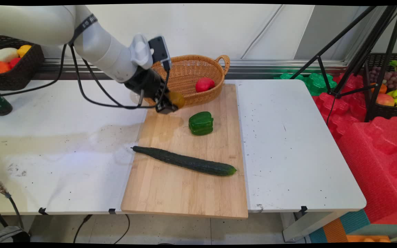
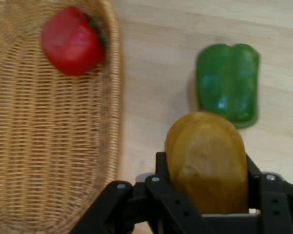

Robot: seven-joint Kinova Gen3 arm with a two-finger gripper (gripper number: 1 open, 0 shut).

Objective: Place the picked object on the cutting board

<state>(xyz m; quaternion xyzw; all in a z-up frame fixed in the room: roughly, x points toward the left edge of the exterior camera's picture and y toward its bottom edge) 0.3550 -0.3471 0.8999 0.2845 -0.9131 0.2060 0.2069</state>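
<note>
My gripper (image 1: 171,102) is shut on a brownish-yellow pepper (image 1: 177,99), held above the far left corner of the wooden cutting board (image 1: 184,193), just in front of the wicker basket (image 1: 188,69). In the hand view the yellow pepper (image 2: 207,163) sits between the fingers. A red pepper (image 1: 204,84) lies in the basket, also seen as the red pepper (image 2: 71,41) in the hand view. A green pepper (image 1: 201,123) rests on the board to my right, the same green pepper (image 2: 228,87) beyond the held one. A long cucumber (image 1: 184,161) lies across the board nearer the front.
A dark basket of fruit (image 1: 10,65) stands at the far left. A black tripod (image 1: 357,58) and red foam (image 1: 374,144) are off the table's right side, with another fruit basket (image 1: 391,89). Black cables (image 1: 81,89) hang from the arm.
</note>
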